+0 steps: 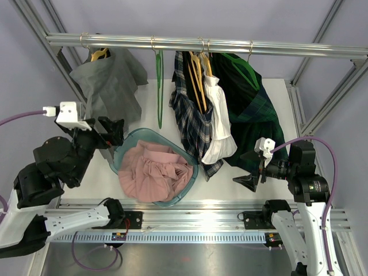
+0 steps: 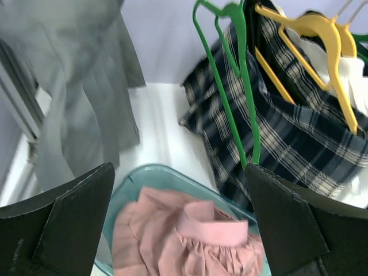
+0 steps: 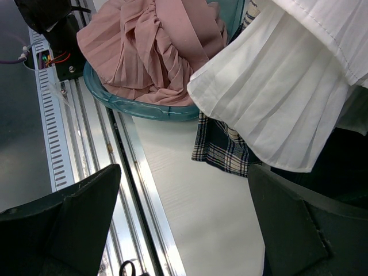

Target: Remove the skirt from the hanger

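A pink skirt [image 1: 154, 172] lies crumpled in a teal basket [image 1: 123, 146], off any hanger. It also shows in the left wrist view [image 2: 195, 241] and the right wrist view [image 3: 155, 46]. An empty green hanger [image 1: 159, 86] hangs from the rail, seen too in the left wrist view [image 2: 230, 75]. My left gripper [image 1: 112, 138] is open and empty, high above the basket's left rim, with the skirt between its fingers in its own view [image 2: 178, 169]. My right gripper [image 1: 246, 169] is open and empty, low on the right over the bare table [image 3: 183, 169].
On the metal rail [image 1: 201, 43] hang a grey skirt [image 1: 109, 83], a navy plaid skirt [image 1: 190, 115], a white pleated skirt [image 1: 218, 126] and a dark green plaid skirt [image 1: 253, 109], the last on a green hanger, the others on yellow ones [image 2: 310, 29]. Frame posts stand at both sides.
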Robot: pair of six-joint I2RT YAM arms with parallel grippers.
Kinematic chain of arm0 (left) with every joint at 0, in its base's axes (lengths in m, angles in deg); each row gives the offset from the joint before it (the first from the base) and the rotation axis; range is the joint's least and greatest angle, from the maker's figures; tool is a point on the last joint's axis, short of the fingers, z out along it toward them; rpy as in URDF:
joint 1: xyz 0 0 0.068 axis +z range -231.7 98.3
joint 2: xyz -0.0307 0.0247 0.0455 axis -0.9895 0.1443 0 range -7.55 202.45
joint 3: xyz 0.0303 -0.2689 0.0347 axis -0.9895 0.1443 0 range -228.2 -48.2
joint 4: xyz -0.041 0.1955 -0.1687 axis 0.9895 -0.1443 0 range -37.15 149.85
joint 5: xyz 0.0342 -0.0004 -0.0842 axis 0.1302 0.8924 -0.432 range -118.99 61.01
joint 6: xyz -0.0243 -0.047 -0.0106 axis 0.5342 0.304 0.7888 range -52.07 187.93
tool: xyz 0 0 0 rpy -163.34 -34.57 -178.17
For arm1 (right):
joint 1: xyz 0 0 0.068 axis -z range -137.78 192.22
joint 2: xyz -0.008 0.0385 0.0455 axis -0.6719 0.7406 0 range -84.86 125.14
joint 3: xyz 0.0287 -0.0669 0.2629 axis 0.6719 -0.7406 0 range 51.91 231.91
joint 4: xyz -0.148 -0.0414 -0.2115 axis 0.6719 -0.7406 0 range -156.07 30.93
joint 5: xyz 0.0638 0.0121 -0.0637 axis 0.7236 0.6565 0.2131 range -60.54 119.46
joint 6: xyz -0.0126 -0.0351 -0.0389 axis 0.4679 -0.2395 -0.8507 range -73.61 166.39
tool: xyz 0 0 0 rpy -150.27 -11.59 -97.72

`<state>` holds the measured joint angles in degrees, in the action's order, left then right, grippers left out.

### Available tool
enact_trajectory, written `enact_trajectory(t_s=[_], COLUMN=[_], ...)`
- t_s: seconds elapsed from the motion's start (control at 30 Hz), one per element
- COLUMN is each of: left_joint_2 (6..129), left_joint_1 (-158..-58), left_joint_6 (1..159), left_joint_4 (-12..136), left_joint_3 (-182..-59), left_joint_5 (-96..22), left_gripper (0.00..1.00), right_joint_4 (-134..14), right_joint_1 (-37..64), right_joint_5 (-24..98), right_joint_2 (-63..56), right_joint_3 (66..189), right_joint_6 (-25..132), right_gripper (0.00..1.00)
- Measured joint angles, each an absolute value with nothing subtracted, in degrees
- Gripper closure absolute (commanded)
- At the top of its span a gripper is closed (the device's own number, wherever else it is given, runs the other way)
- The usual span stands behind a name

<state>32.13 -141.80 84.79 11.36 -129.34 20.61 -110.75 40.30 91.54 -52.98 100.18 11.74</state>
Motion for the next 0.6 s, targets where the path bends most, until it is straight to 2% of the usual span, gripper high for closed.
enact_trajectory(t_s=[0.1, 0.2, 0.37, 0.5, 0.6], left_joint_2=[36.68, 42.49, 51.06, 55.61, 57.73], left_joint_1=[-139.28, -130.39, -105.3, -93.58, -86.46], left_joint_6=[80.84, 78.08, 77.62, 78.76, 80.0], left_joint_4=[13.24, 13.59, 13.98, 14.68, 15.91], left_joint_3=[-133.06, -136.68, -140.71, -142.04, -142.37], left_joint_5=[21.2, 17.88, 1.62, -9.14, -16.22], left_gripper=[0.01, 0.01, 0.01, 0.02, 0.07], right_joint_4=[-110.75, -110.77, -110.8, -110.8, -110.8], right_joint_1=[40.3, 40.3, 40.33, 40.33, 40.33], right_joint_5=[91.57, 91.57, 91.61, 91.65, 91.68], right_joint_2=[-52.98, -52.98, -53.09, -53.15, -53.18], right_joint_3=[100.18, 100.18, 100.18, 100.18, 100.18], right_joint_6=[11.72, 11.72, 11.72, 11.72, 11.7], right_gripper=[0.0, 0.01, 0.01, 0.01, 0.0])
